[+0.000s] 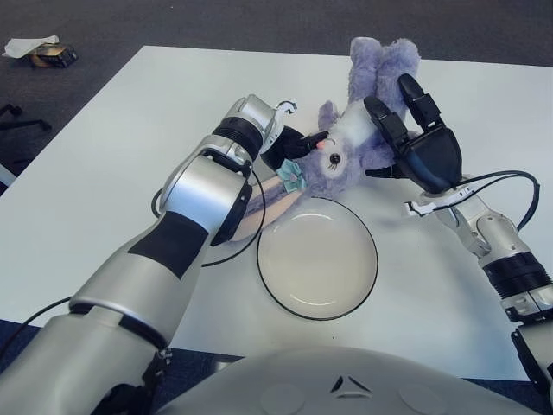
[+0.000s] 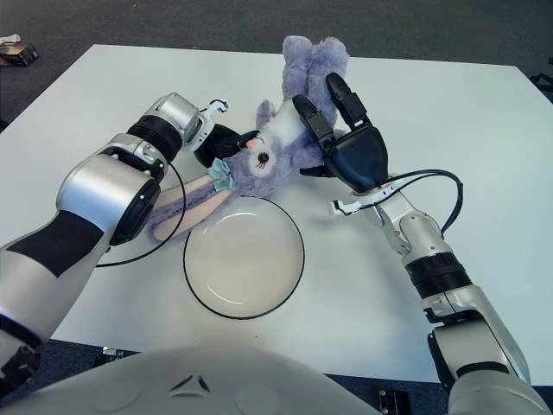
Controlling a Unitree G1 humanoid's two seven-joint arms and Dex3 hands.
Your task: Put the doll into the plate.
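Observation:
A purple plush bunny doll [image 1: 347, 154] lies on the white table, its head just beyond the far rim of the plate [image 1: 317, 259] and its legs pointing away. The round white plate has a dark rim and holds nothing. My left hand [image 1: 292, 145] is at the doll's head, dark fingers curled on it by the teal bow at the base of an ear. The long pinkish ear runs under my left forearm. My right hand [image 1: 404, 128] is against the doll's body from the right, fingers spread over its belly and not closed around it.
The white table [image 1: 104, 173] spreads wide to the left and near right of the plate. A black cable [image 1: 511, 178] loops off my right wrist, and another lies beside my left forearm. On the dark floor at far left is a small box [image 1: 47, 55].

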